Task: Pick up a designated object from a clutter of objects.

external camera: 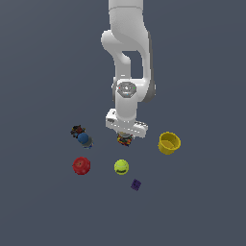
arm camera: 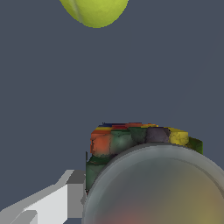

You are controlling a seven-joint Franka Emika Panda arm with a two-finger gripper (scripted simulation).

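Jar [arm camera: 144,175] against one of the fingers [arm camera: 65,201]

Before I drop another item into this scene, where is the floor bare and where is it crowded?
Bare: the wide stretch at the exterior view's left of the blue ball and red knob, and everything below the purple cube. Crowded: the middle, where the claw sits over the jar, with the yellow-green ball and yellow cup nearby.

Jar [external camera: 124,140] sits directly under gripper [external camera: 126,136], centre of clutter. Ext. view left: blue ball [external camera: 84,139], knob [external camera: 81,166]. Right: cup [external camera: 169,142]. Nearer camera: ball [external camera: 121,166], cube [external camera: 136,184].
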